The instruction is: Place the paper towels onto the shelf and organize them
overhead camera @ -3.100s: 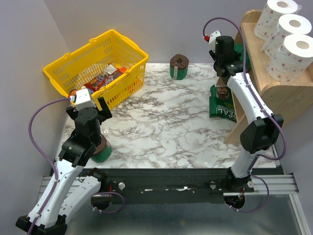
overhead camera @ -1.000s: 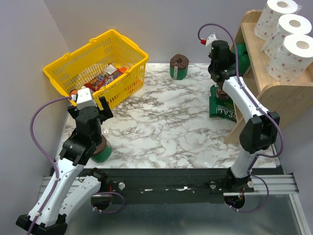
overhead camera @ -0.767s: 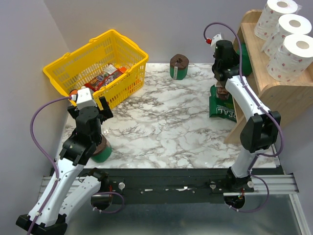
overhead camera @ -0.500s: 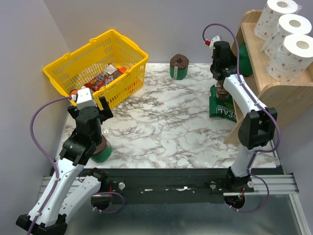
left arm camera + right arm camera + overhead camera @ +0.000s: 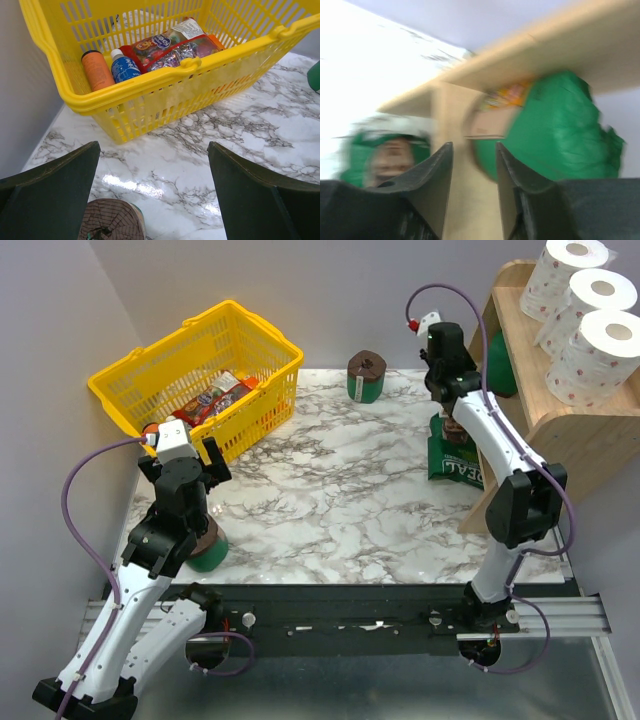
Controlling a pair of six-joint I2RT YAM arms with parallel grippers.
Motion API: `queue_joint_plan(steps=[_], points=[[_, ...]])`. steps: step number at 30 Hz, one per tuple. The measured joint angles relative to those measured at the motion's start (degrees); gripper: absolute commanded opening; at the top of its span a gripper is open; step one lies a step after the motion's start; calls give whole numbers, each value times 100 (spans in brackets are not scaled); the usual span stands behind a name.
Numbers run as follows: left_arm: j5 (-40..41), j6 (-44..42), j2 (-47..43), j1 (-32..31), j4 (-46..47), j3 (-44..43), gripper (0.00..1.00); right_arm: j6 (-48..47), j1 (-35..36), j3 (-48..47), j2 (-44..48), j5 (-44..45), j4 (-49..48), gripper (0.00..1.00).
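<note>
Three white paper towel rolls stand on the top tier of the wooden shelf. A green roll lies in the lower tier; it also shows in the right wrist view under the shelf board. My right gripper is just left of the shelf, open and empty. Another green roll stands at the back of the table. A third green roll lies under my left gripper, which is wide open and empty; its brown end shows by the left finger.
A yellow basket with snacks and bottles sits at the back left, right in front of the left gripper. A green packet leans at the foot of the shelf. The right wrist view is blurred.
My right gripper has swayed slightly beside the shelf and now sits a little further left of it. The green roll stays in the lower tier. The left arm has not moved.
</note>
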State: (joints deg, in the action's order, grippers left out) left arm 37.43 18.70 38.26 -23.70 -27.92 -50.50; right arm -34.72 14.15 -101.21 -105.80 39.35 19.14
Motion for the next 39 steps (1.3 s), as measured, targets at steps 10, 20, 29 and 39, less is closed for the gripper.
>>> queue_joint_plan(steps=[10, 20, 29, 39], points=[[0, 0, 0, 0, 0, 0, 99, 933, 1080, -632, -46, -2166, 142, 71], [0, -2, 0, 0, 0, 0, 99, 1547, 977, -1834, -1851, -2741, -339, 59], [0, 0, 0, 0, 2, 0, 99, 1742, 977, -2575, -3025, -2092, -970, 59], [0, -2, 50, 0, 4, 0, 99, 1563, 938, -2883, -3716, -1926, -1530, 59]])
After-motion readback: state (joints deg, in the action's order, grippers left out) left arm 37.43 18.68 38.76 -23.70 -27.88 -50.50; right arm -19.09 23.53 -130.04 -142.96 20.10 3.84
